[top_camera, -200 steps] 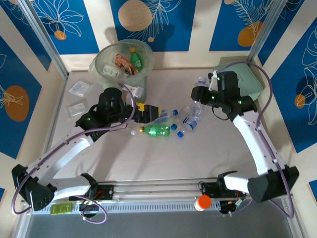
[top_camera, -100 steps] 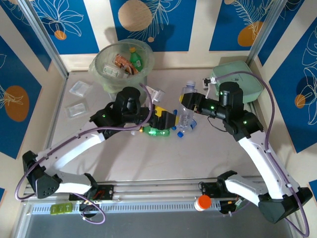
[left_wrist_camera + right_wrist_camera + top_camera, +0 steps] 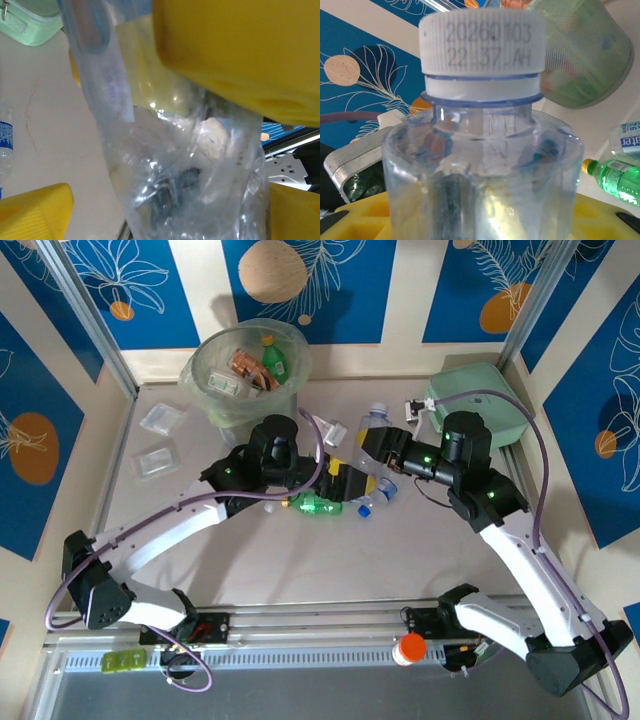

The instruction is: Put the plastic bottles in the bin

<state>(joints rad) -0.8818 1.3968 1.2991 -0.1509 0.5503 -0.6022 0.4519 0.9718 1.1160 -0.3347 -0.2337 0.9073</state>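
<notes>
Right end effector (image 3: 382, 446) is pinching a clear bottle (image 3: 372, 435) by its body, lifted off the bench (image 3: 300, 560). In the right wrist view the bottle stands upright between the yellow fingers (image 3: 350, 215), with the white ribbed cap (image 3: 482, 45) above them and printed digits on it.

Left end effector (image 3: 352, 478) sits just beside the right one, on the same bottle's lower part. Its jaws are spread. In the left wrist view the bottle (image 3: 175, 165) is between the yellow fingers (image 3: 235, 60), the right one against the plastic, the left one standing apart from it.

The bin (image 3: 200, 355) is beyond and to the left of both end effectors, well apart, with a green bottle already inside.

A green bottle (image 3: 320, 505) lies on the bench right under the left end effector. More clear bottles with blue caps (image 3: 375, 500) are just below the right end effector.

A mint-green case (image 3: 500, 400) is behind the right end effector. Two clear packets (image 3: 160, 418) lie far to the left of the left end effector.
</notes>
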